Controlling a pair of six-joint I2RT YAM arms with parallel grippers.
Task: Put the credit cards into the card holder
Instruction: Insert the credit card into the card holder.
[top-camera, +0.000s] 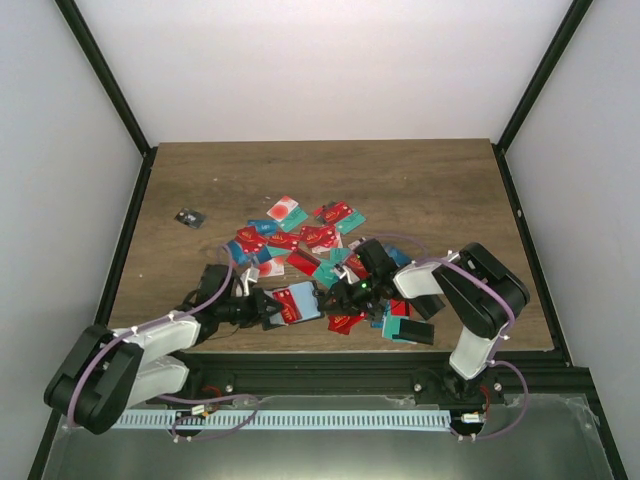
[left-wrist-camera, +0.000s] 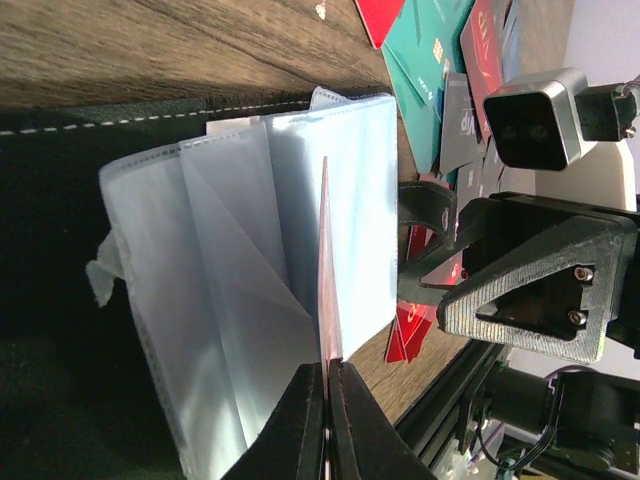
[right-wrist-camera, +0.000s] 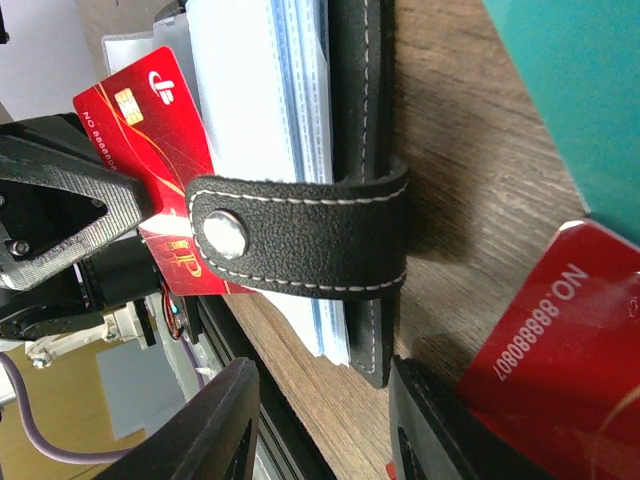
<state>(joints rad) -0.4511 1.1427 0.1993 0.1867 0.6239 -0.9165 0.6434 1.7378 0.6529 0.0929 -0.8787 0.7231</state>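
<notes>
The card holder (right-wrist-camera: 350, 120) lies open near the table's front edge, with its black clasp tab (right-wrist-camera: 300, 235) and clear inner pockets (left-wrist-camera: 250, 270) showing. My left gripper (left-wrist-camera: 328, 368) is shut on a red credit card (left-wrist-camera: 325, 280), seen edge-on, and holds it at the pockets. The same card (right-wrist-camera: 150, 130) shows in the right wrist view and in the top view (top-camera: 295, 304). My right gripper (right-wrist-camera: 320, 410) is open, with its jaws on either side of the holder's corner just below the tab. In the top view the left gripper (top-camera: 268, 306) and the right gripper (top-camera: 342, 294) face each other across the holder.
Several red, teal and blue cards (top-camera: 300, 240) lie scattered behind the holder. A red card (right-wrist-camera: 560, 340) and a teal one (right-wrist-camera: 570, 80) lie beside the right gripper. A teal and black case (top-camera: 408, 330) sits at the front right. A small dark object (top-camera: 187, 217) lies at the far left.
</notes>
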